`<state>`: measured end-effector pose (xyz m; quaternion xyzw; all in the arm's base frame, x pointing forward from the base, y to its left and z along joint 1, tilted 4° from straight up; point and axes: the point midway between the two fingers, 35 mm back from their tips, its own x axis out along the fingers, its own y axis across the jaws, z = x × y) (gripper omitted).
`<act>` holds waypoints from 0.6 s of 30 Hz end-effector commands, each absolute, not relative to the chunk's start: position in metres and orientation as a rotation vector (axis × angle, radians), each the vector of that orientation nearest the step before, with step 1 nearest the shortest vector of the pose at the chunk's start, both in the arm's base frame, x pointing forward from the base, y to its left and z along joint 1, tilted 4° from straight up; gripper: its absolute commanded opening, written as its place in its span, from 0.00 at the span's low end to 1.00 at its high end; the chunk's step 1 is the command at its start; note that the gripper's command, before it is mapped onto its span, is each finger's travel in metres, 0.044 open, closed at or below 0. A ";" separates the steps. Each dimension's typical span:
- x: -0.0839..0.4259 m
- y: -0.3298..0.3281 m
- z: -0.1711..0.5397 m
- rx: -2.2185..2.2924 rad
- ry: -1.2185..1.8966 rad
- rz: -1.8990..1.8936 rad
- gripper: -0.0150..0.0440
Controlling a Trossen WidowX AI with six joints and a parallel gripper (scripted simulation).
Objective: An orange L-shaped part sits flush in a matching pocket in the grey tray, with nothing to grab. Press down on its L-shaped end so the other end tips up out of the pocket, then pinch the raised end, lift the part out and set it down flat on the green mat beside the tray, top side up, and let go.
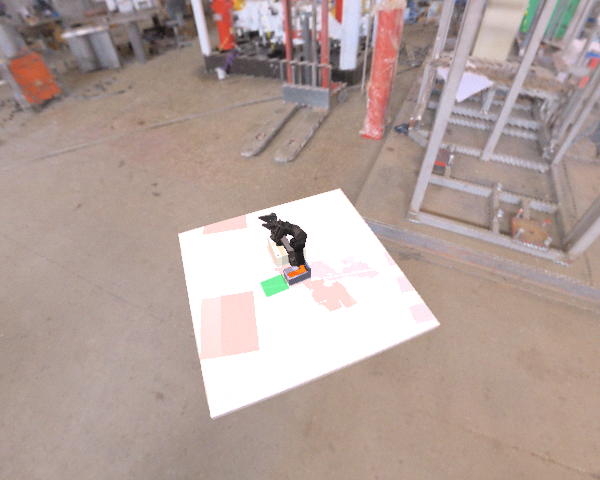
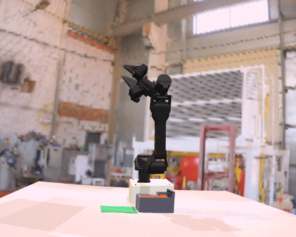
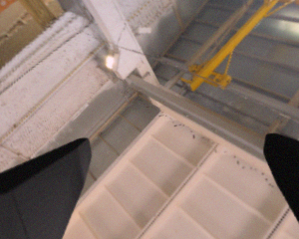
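Note:
The orange L-shaped part [image 1: 295, 271] [image 2: 154, 196] lies in the pocket of the grey tray [image 1: 299, 279] [image 2: 156, 205]; only a thin strip of its top shows over the tray wall in the exterior view. The green mat [image 1: 274, 285] [image 2: 117, 209] lies beside the tray and has nothing on it. My gripper [image 1: 261, 220] [image 2: 123, 71] [image 3: 175, 144] is open and empty, high above the table and far from the part. The wrist view shows both fingertips wide apart, with only walls and roof beyond; the part, tray and mat are outside that view.
The arm stands on a cream base block [image 1: 277, 253] [image 2: 150, 190] just behind the tray. The tray has a raised wall [image 2: 170, 193] at its right end in the exterior view. The white table [image 1: 310, 335] carries pale pink patches of light.

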<state>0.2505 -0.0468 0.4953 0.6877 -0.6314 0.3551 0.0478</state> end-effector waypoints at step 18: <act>0.096 -0.030 0.522 2.647 -1.683 2.205 0.56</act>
